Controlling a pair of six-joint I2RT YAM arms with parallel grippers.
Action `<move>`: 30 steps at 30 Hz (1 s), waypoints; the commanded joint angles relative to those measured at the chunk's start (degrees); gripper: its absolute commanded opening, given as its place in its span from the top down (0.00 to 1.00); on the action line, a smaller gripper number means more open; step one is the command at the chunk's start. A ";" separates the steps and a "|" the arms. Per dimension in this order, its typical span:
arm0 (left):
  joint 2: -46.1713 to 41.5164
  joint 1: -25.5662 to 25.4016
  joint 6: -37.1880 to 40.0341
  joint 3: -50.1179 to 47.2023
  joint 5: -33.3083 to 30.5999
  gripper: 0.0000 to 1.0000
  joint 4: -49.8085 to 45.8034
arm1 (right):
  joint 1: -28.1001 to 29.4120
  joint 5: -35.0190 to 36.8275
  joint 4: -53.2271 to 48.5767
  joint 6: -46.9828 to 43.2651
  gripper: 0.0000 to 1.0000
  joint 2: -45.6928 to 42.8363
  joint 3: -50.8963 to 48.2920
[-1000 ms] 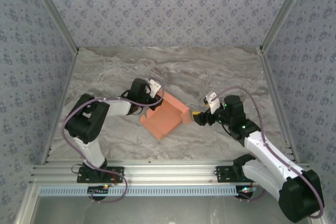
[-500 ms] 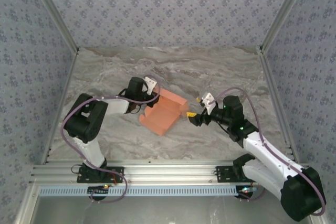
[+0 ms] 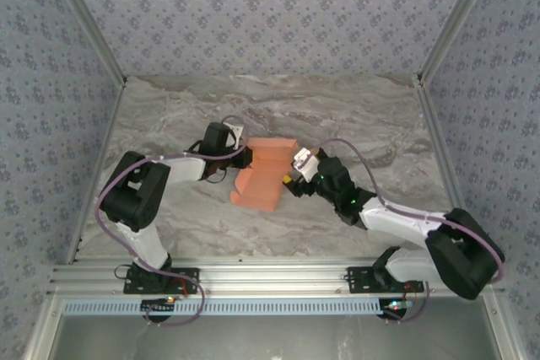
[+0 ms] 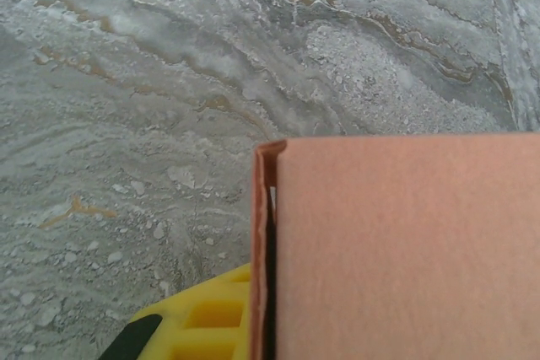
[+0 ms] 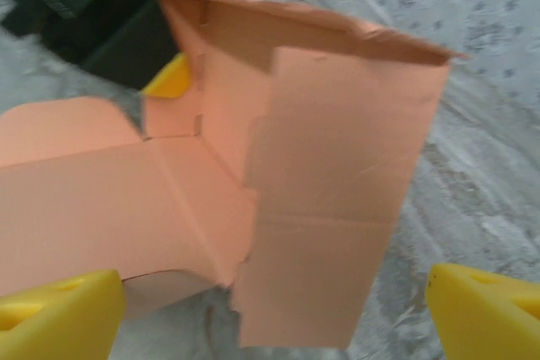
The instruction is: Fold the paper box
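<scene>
Mid-fold: left gripper (image 3: 240, 156) jaws pinch paper box (image 3: 263, 176) wall on bench (image 3: 354, 115). Right gripper (image 3: 293, 176) jaws wide, facing loose flap (image 5: 337, 191). We judge next: push flap inward.

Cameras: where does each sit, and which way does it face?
Top external: fixed above and behind the arm bases, looking down at the table; both arms, left gripper and right gripper at the paper box.
Left wrist: on the left arm, looking along a box wall; one yellow finger shows.
Right wrist: on the right arm, facing the box's inside; its two yellow fingers show.
Shared: top and right wrist show the left gripper.
</scene>
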 commanded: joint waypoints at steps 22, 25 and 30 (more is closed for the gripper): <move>-4.90 -1.25 -0.94 -1.66 -8.19 0.98 -6.80 | -12.89 -6.23 3.00 10.82 0.14 -5.63 -0.87; -5.02 -1.18 0.56 -1.40 -9.67 0.99 -7.12 | -13.78 -14.40 0.02 10.56 0.15 -9.40 -0.86; -5.93 -1.19 3.13 0.42 -11.85 0.99 -9.86 | -17.98 -23.49 -7.46 19.91 0.17 -18.63 0.59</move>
